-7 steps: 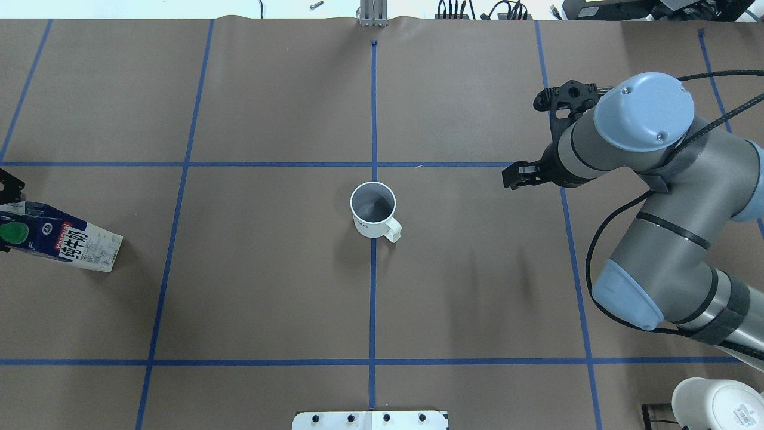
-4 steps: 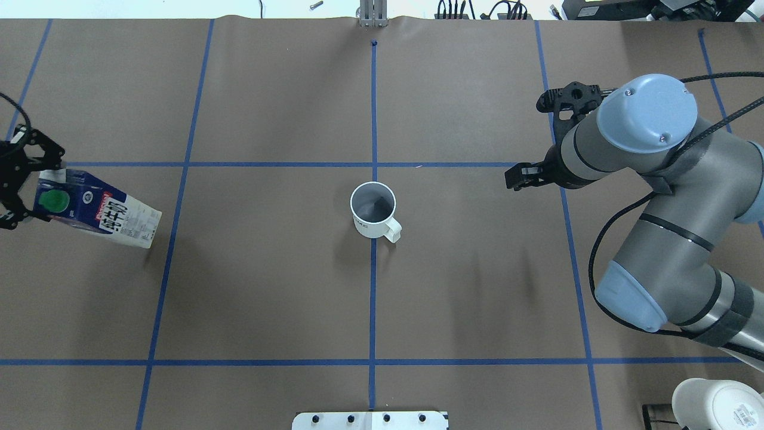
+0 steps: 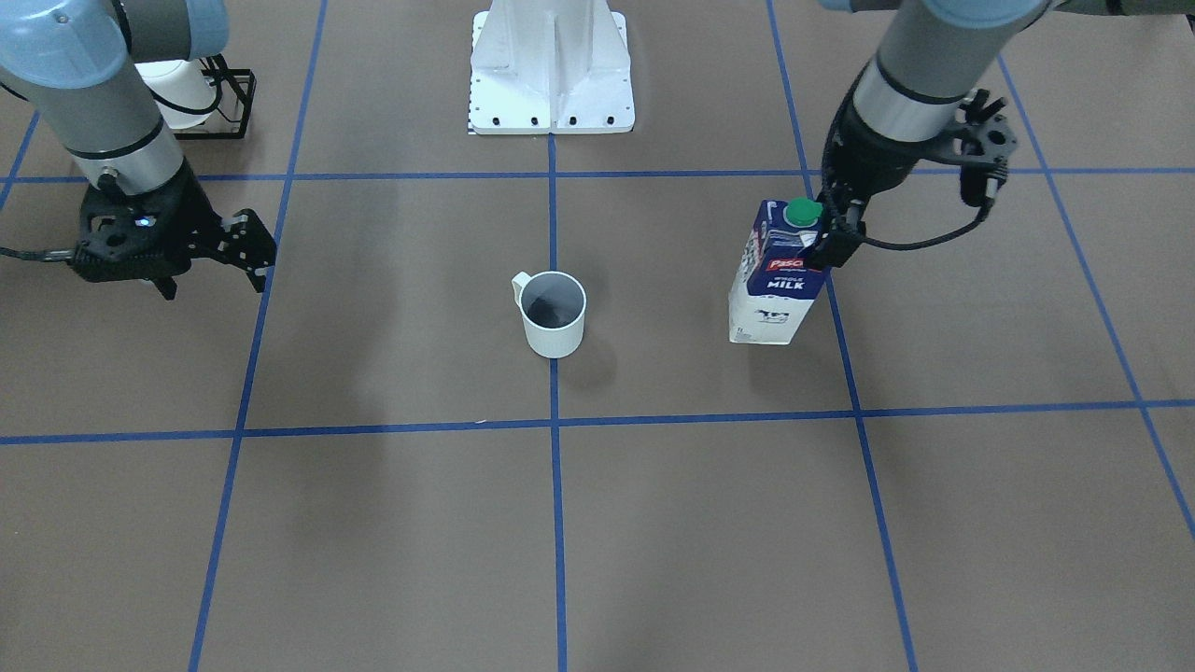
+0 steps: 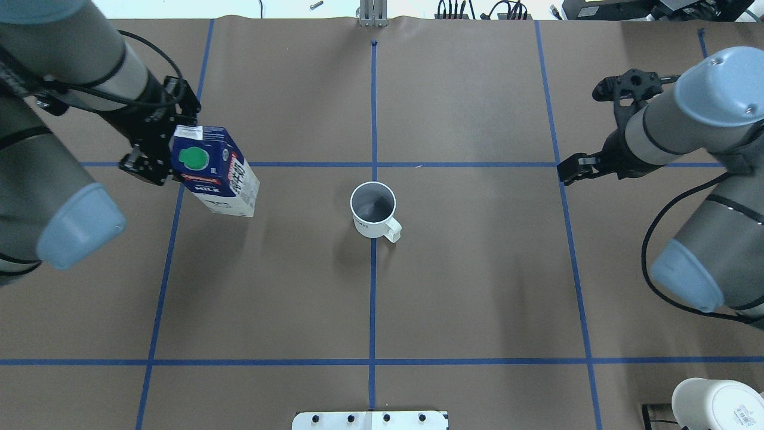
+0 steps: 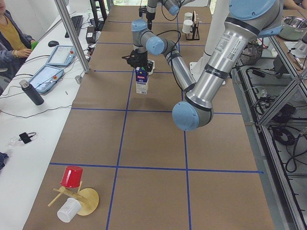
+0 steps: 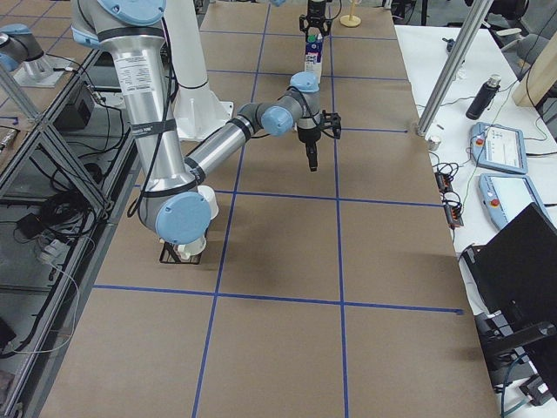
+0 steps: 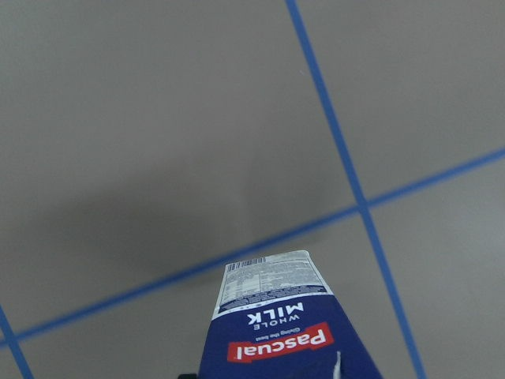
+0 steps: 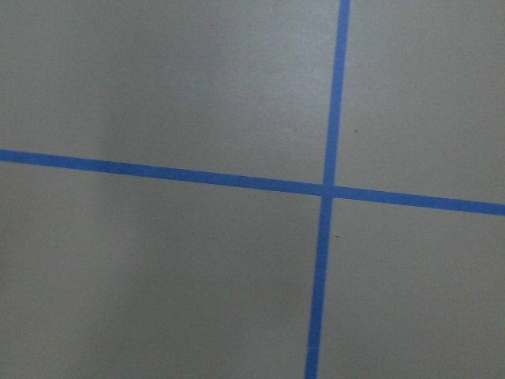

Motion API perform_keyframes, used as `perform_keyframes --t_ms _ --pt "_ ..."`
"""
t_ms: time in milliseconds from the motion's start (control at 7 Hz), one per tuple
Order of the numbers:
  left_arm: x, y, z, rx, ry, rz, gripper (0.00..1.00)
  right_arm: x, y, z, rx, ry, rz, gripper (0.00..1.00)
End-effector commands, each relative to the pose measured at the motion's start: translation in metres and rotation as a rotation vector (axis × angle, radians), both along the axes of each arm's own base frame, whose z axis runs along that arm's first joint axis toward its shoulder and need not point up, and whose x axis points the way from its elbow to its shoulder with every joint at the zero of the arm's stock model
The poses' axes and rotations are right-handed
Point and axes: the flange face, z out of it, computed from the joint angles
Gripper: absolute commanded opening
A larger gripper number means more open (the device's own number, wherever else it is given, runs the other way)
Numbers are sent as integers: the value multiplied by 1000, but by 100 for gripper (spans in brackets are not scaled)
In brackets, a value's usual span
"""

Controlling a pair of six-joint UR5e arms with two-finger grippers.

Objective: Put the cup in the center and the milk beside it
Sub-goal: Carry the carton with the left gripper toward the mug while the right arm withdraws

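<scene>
Your left fingers (image 3: 834, 250) are clamped on the Pascual milk carton (image 4: 218, 179), well apart from the cup (image 4: 373, 210) on the blue centre line (image 4: 373, 107); right fingers (image 3: 250, 254) spread, empty.

**A:** Left arm?
**B:** Reaches in to 9 o'clock of the overhead view. The left gripper (image 4: 170, 149) points down, fingers clamped on the top of the milk (image 4: 218, 179).
**A:** Right arm?
**B:** Elbow bent, at 3 o'clock. The right gripper (image 4: 576, 170) points down, empty; jaw gap unclear.

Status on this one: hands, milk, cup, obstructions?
Left hand shut on milk top, right hand open, empty. Cup upright on centre line; milk apart from it. Nothing between them.
</scene>
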Motion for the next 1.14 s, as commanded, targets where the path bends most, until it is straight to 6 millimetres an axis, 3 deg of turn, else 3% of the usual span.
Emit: perform_keyframes --t_ms 0,143,286,1000 --pt "56 -4 -50 -37 12 -32 0 88 -10 51 -1 18 -40 100" --pt "70 -18 -66 -40 9 -31 0 118 -8 75 21 38 -86 100" --pt "78 -27 -64 -50 -2 -32 0 131 -6 84 18 45 -86 100" --pt "113 -13 -61 -26 39 24 0 134 -2 93 3 50 -88 100"
